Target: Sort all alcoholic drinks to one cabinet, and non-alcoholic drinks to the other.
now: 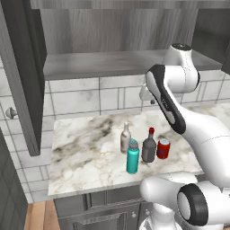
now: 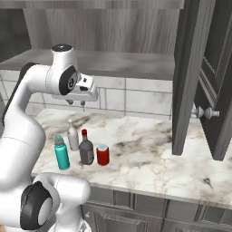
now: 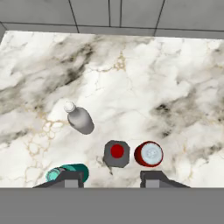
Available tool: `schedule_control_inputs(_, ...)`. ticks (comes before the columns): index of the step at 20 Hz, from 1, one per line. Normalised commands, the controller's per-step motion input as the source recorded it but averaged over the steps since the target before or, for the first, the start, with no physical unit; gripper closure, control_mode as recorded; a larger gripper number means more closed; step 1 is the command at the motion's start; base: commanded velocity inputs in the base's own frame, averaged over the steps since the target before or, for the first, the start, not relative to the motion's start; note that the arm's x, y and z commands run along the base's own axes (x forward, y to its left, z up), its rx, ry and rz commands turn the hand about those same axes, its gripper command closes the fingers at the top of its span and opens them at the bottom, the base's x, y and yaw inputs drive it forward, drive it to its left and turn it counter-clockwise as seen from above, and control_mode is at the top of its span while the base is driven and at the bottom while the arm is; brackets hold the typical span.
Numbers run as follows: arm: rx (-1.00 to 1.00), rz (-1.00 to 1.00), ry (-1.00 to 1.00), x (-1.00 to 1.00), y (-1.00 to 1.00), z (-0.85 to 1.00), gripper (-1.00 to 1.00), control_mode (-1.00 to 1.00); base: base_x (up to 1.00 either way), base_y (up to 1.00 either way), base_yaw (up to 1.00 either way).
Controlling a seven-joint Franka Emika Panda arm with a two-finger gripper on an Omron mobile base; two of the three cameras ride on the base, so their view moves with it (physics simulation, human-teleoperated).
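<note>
Four drinks stand close together on the marble counter (image 1: 85, 148): a slim pale bottle (image 1: 126, 138) (image 2: 72, 135) (image 3: 80, 119), a squat dark bottle with a red cap (image 1: 149, 147) (image 2: 86, 149) (image 3: 116, 153), a teal bottle (image 1: 132, 157) (image 2: 61, 153) (image 3: 70, 172) and a red can (image 1: 163, 148) (image 2: 103, 155) (image 3: 148, 154). My gripper (image 2: 76, 102) (image 3: 112, 178) hangs well above them, pointing down, open, with nothing between its fingers. The wall cabinet shelf (image 1: 103, 63) (image 2: 113, 63) lies behind and above it.
A cabinet door (image 1: 22, 76) stands open at the left, with a round knob (image 1: 11, 113). Another open door (image 2: 186, 77) with its knob (image 2: 199, 112) juts out at the right. Grey tiles back the counter; lower drawers (image 1: 94, 206) run under its front edge.
</note>
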Motion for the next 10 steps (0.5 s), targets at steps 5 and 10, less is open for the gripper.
schedule_control_inputs(5, 0.00, 0.00, -0.05, -0.22, 0.00, 0.00, -1.00, -1.00, 0.00, 0.00, 0.00)
schedule_control_inputs(10, 0.00, -0.01, -0.17, -0.47, 0.17, -0.01, -1.00, -1.00, 0.00, 0.00, 0.00)
